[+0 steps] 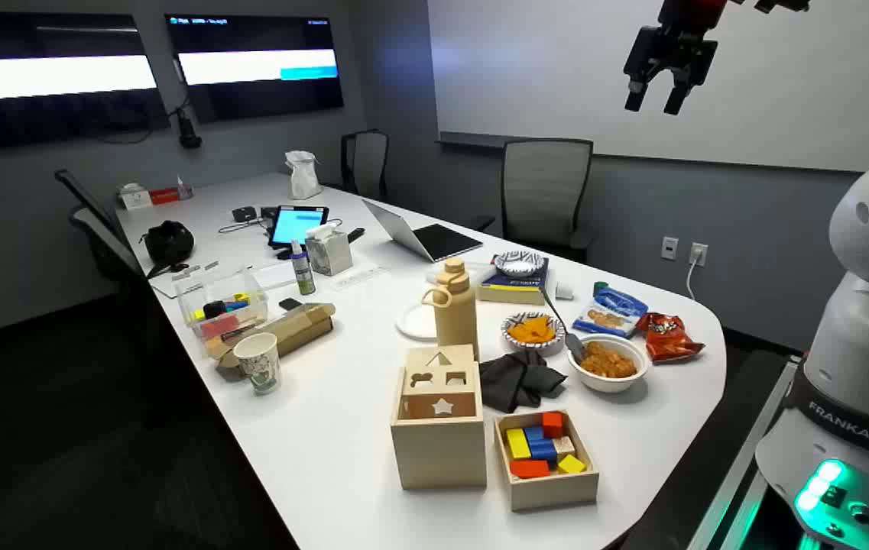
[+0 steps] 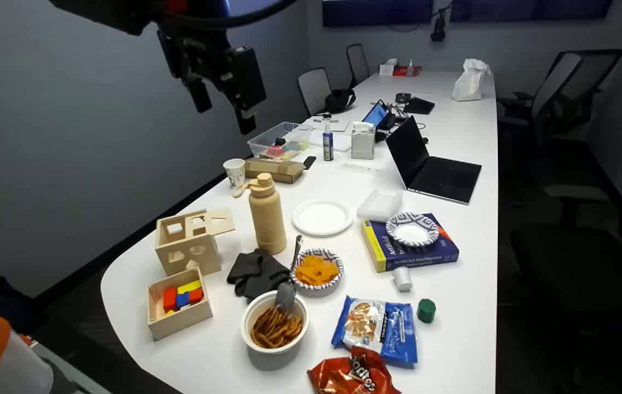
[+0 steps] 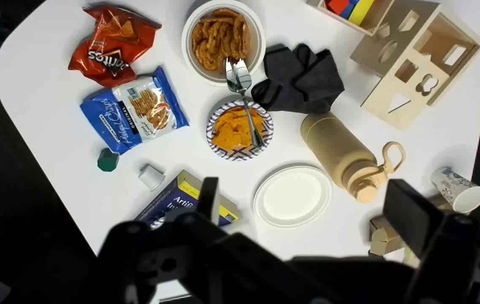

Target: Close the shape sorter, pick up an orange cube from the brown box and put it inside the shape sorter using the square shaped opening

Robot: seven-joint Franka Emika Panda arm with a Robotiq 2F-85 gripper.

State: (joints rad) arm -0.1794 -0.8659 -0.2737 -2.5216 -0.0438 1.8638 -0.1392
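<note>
My two fingers [image 3: 410,217] hang spread above one white table [image 1: 342,458]. One shape sorter [image 1: 438,452], its one lid [image 3: 408,88] partly slid out, stands beside one wooden box [image 1: 554,498] holding orange-red, yellow and blue blocks [image 1: 552,425].

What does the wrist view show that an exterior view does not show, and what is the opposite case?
Of this pair, only the wrist view shows the round hole in one side of the shape sorter and a legible name on the red bag.
In an exterior view only: whiteboard, wall outlets, wall screens.
Both share the hand, shape sorter, brown box, bottle.
</note>
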